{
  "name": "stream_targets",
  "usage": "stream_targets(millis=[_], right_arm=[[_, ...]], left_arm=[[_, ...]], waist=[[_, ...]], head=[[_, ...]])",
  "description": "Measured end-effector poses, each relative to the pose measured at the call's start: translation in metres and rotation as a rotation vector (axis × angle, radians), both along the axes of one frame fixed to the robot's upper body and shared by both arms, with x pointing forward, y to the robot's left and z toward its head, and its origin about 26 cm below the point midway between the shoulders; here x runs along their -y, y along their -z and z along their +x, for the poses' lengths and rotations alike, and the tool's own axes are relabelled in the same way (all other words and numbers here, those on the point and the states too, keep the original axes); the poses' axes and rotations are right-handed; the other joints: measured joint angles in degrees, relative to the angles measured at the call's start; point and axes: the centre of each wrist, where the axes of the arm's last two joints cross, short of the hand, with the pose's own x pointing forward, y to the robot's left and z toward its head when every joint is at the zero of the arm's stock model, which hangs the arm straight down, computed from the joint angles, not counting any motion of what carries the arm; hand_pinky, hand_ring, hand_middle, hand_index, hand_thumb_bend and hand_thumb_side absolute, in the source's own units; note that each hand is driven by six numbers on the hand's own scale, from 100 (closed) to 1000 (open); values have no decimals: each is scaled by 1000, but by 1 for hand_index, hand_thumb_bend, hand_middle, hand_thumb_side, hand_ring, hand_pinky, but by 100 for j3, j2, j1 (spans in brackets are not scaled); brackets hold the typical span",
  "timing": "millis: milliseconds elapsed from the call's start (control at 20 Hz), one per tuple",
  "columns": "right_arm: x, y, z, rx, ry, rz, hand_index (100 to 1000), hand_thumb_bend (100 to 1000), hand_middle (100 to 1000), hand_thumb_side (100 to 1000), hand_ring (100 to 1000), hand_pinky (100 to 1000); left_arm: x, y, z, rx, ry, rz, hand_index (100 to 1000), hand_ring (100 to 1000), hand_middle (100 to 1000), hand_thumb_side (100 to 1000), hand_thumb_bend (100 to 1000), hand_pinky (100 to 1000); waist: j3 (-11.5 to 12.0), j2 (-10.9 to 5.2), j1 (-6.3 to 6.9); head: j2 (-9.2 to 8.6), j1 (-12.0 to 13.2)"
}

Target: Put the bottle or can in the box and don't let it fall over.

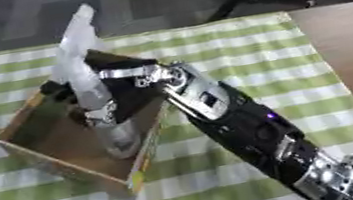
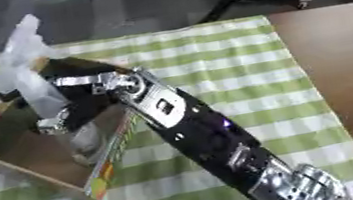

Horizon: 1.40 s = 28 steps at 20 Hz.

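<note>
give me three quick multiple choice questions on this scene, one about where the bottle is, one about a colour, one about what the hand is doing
1. Where is the lower end of the bottle?
A. inside the box
B. on the cloth beside the box
C. on the bare wood

2. What colours is the tablecloth?
A. red and white
B. green and white
C. plain blue

3. What is the right hand doing?
A. resting open on the table
B. curled and holding nothing
C. curled round the bottle

Answers:
1 A: the bottle, a clear one, has its lower end between the walls of the cardboard box.
2 B: the tablecloth shows green and white checks.
3 C: the right hand reaches into the box and its fingers wrap the bottle, which stands about upright.
</note>
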Motion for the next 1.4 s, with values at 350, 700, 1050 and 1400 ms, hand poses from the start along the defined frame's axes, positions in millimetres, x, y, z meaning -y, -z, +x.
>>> stream_targets(millis=[350, 700, 1050, 1400], right_arm=[[18, -4, -3, -2, -20, 16, 1000, 100, 1000, 604, 1000, 997], [33, -12, -7, -3, -17, 60, 1000, 100, 1000, 621, 1000, 1000], [55, -7, -10, -20, 24, 80, 1000, 100, 1000, 589, 1000, 996], [95, -8, -30, 7, 113, 137, 1000, 100, 1000, 574, 1000, 986]], left_arm=[[-1, 2, -1, -6, -5, 3, 842, 760, 925, 856, 111, 936], [-1, 2, -2, -8, -8, 5, 842, 760, 925, 855, 109, 936], [-3, 4, -3, -13, -16, 4, 842, 759, 924, 854, 108, 937], [-6, 6, -5, -16, -30, 5, 842, 758, 924, 852, 106, 938]], waist=[[-52, -29, 7], [-99, -38, 44], [-146, -41, 51], [-241, -69, 80]], head=[[30, 17], [30, 36], [30, 75], [30, 184]])
